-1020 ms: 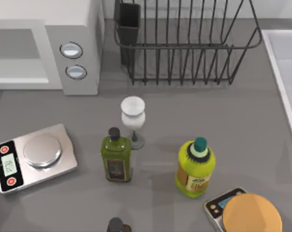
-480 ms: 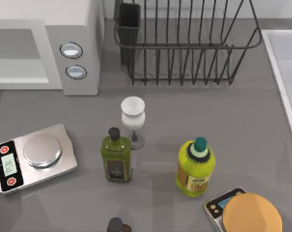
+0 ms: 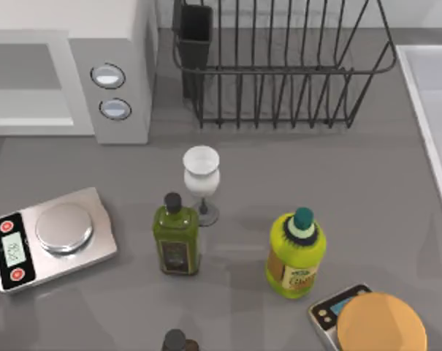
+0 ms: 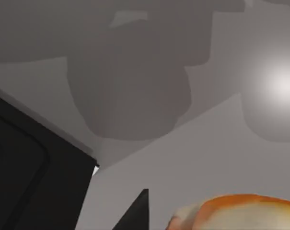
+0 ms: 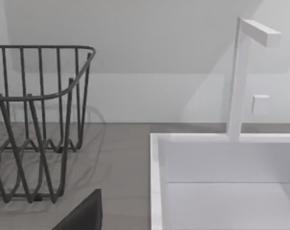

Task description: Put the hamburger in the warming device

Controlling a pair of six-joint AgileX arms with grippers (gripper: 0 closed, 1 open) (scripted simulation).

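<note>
- Top view: a small scale with a round orange plate is at lower right, the hamburger is out of view. The microwave (image 3: 67, 73) stands at upper left, its front open.
- Left pincer (image 4: 137, 211) is near an orange bun. Right pincer (image 5: 82, 215) faces the sink (image 5: 156, 182). Neither pincer's opening can be told.
- Advisable: put the bun at the left pincer into the open microwave.
- Count: one hamburger, one microwave, two scales.

The warming device is a large boxy white microwave (image 3: 67, 69) standing at the far left of the grey tabletop (image 3: 337, 190), its front open and two round silvery-blue knobs stacked on its panel. The hamburger is at the left gripper; the round golden-orange disc at the near right is part of a small dark scale. The left wrist view shows its orange bun edge (image 4: 240, 213) close up.
</note>
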